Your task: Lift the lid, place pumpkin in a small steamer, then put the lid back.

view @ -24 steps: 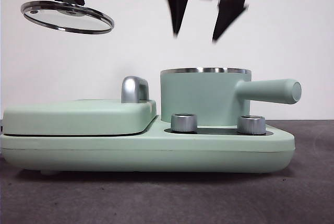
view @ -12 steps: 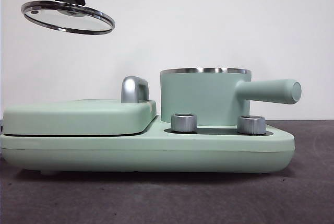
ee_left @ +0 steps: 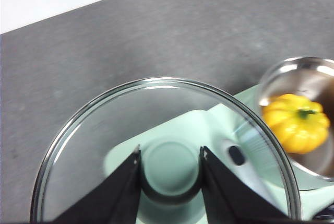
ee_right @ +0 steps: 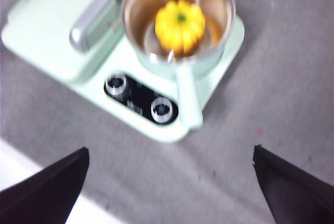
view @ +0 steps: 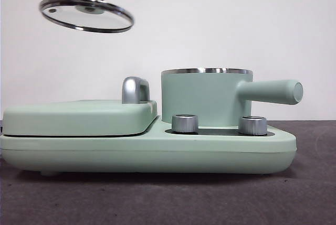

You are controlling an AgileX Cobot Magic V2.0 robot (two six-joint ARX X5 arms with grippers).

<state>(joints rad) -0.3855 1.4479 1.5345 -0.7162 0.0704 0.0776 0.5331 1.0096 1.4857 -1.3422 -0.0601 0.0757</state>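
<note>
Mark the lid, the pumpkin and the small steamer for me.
lid (view: pixel 86 18): front view, on the glass disc.
pumpkin (ee_right: pixel 180 25): right wrist view, on its ribbed yellow top.
small steamer (view: pixel 202 99): front view, on its mint-green side wall.

Front camera looks level across; both wrist cameras look down on the small steamer (ee_right: pixel 180 25).

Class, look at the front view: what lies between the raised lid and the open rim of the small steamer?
Nothing: only bare white wall shows between the lid, held by the left gripper, and the small steamer. The chrome handle sits lower, beside the pot.
</note>
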